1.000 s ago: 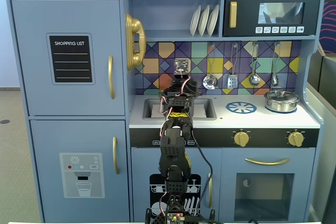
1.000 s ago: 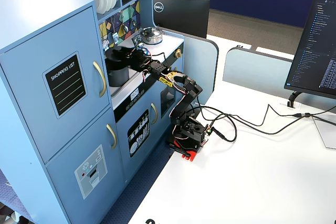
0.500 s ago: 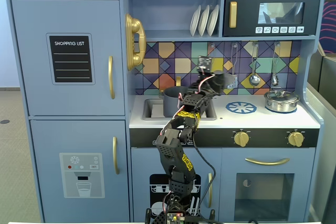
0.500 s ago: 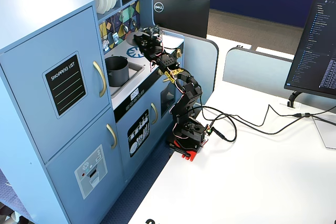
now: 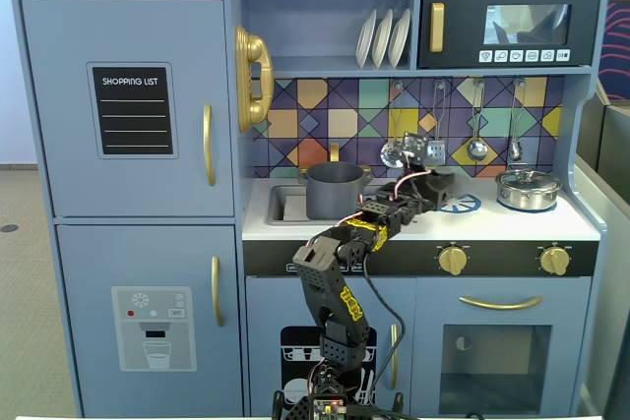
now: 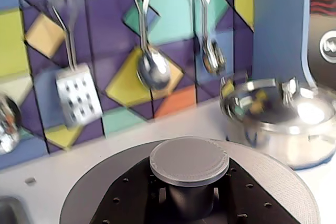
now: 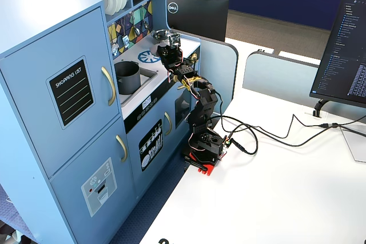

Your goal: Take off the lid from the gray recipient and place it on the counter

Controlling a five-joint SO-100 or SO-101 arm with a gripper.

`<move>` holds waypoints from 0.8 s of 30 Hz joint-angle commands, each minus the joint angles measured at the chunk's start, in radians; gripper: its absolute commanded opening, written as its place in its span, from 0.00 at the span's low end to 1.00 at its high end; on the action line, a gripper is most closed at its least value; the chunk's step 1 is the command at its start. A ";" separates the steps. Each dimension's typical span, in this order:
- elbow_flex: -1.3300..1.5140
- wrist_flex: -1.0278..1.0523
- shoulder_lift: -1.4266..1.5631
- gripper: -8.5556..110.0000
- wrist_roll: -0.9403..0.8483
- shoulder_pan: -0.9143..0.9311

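Observation:
The gray recipient [image 5: 335, 190] stands open, without a lid, in the sink cut-out; it also shows in the other fixed view [image 7: 127, 77]. My gripper [image 5: 440, 184] reaches to the right of it, over the blue burner print [image 5: 463, 206] on the white counter [image 5: 492, 225]. In the wrist view the gripper [image 6: 190, 203] is shut on the stem of the lid's knob [image 6: 189, 160], with the dark gray lid [image 6: 283, 179] spread around the black jaws. I cannot tell whether the lid touches the counter [image 6: 131, 140].
The shiny silver pot [image 5: 528, 189] with its glass lid stands at the right end of the counter, close to the lid in the wrist view [image 6: 283, 124]. A spoon [image 6: 153, 69] and a slotted spatula [image 6: 77, 95] hang on the tiled back wall. The sink [image 5: 283, 206] lies left.

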 commanded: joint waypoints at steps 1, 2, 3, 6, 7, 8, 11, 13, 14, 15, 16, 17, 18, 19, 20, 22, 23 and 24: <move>-0.002 -0.072 -0.023 0.07 0.015 0.005; 0.003 -0.087 -0.040 0.07 0.015 0.005; 0.006 -0.107 -0.057 0.07 0.014 0.003; 0.011 -0.126 -0.097 0.07 0.011 -0.003; 0.012 -0.130 -0.109 0.07 0.009 -0.003; 0.014 -0.143 -0.124 0.07 0.009 -0.005; 0.015 -0.167 -0.161 0.07 0.009 -0.006; 0.017 -0.170 -0.178 0.07 0.011 -0.006; 0.021 -0.181 -0.186 0.07 0.009 -0.006; 0.026 -0.190 -0.195 0.07 0.009 -0.006; 0.029 -0.196 -0.201 0.07 0.009 -0.005; 0.032 -0.201 -0.207 0.07 0.009 -0.005; 0.034 -0.204 -0.212 0.07 0.009 -0.005; 0.035 -0.209 -0.219 0.07 0.009 -0.005; 0.035 -0.212 -0.224 0.07 0.009 -0.005; 0.035 -0.218 -0.235 0.07 0.009 -0.008; 0.035 -0.221 -0.241 0.07 0.008 -0.009; 0.035 -0.221 -0.244 0.07 0.008 -0.011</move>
